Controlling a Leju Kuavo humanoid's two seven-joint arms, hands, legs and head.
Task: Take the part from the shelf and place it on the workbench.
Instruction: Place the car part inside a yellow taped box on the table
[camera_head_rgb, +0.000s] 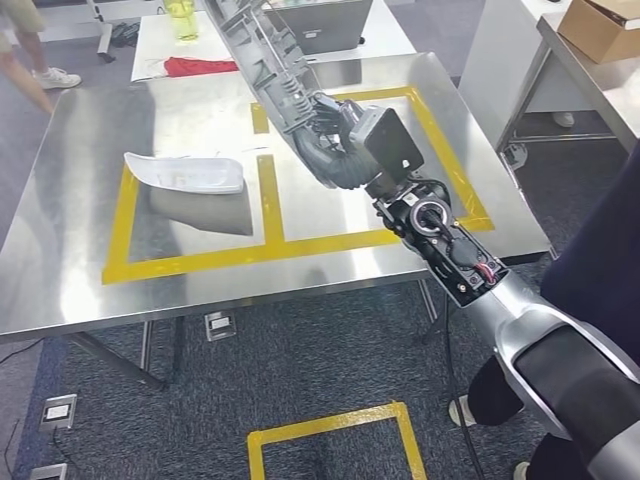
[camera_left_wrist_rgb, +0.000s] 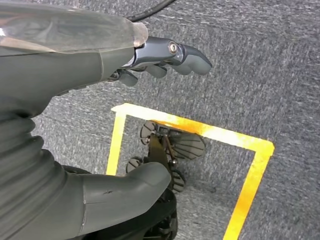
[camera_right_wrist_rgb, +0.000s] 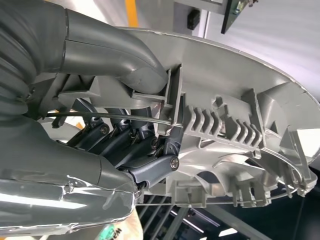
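I see my right hand (camera_head_rgb: 326, 135) gripping the long grey part (camera_head_rgb: 260, 55), thumb (camera_right_wrist_rgb: 124, 55) and fingers (camera_right_wrist_rgb: 151, 167) clamped on its ribbed inner side, holding it tilted above the workbench (camera_head_rgb: 75, 290) near the far edge. My left hand (camera_left_wrist_rgb: 113, 55) hangs over the carpet, fingers loosely extended and holding nothing; a white part (camera_head_rgb: 185, 172) lies in the bench's left taped box (camera_head_rgb: 124, 205)

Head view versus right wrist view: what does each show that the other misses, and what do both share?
Head view alone: the steel workbench with yellow tape boxes, and a white part lying in the left box. Right wrist view alone: a close look at the ribbed, clipped underside of the grey part and the fingers wrapped onto it. Both show the right hand holding that grey part over the bench.
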